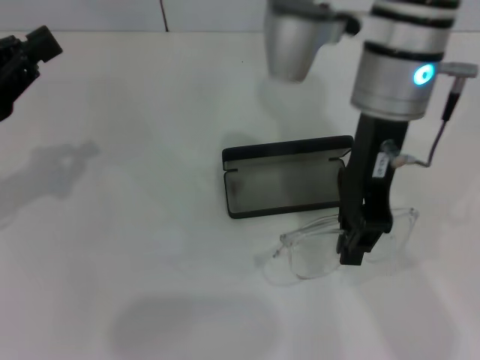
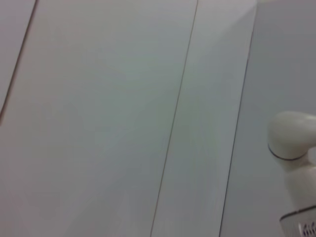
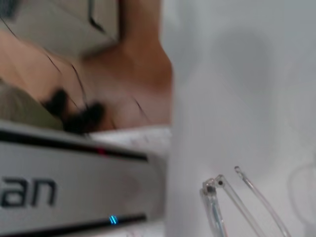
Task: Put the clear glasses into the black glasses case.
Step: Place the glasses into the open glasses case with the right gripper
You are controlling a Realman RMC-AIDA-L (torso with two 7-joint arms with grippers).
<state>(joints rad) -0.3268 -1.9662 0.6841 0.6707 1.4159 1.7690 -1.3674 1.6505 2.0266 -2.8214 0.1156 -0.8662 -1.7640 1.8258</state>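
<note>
Glasses first: the clear glasses (image 1: 341, 240) are held above the white bench (image 1: 150, 247) by the right tool, just in front of the black glasses case (image 1: 285, 186) and shifted a little toward the robot's right. Their lens side faces the robot, and the frame runs roughly parallel to the long edge of the case. The case lies open on the bench, its grey lining showing, with the lid raised along the far side.

The right tool (image 1: 354, 251) points down at a slant from its arm and has its black fingers at the middle of the glasses, right at the frame. From the head view the fingers look close together, pinching the frame. The right wrist view shows the folded clear arms of the glasses (image 3: 232, 202) close below the camera.

The left tool (image 1: 26, 56) sits well apart at the far left edge of the bench, raised and away from both objects; its fingers are nearly closed.
</note>
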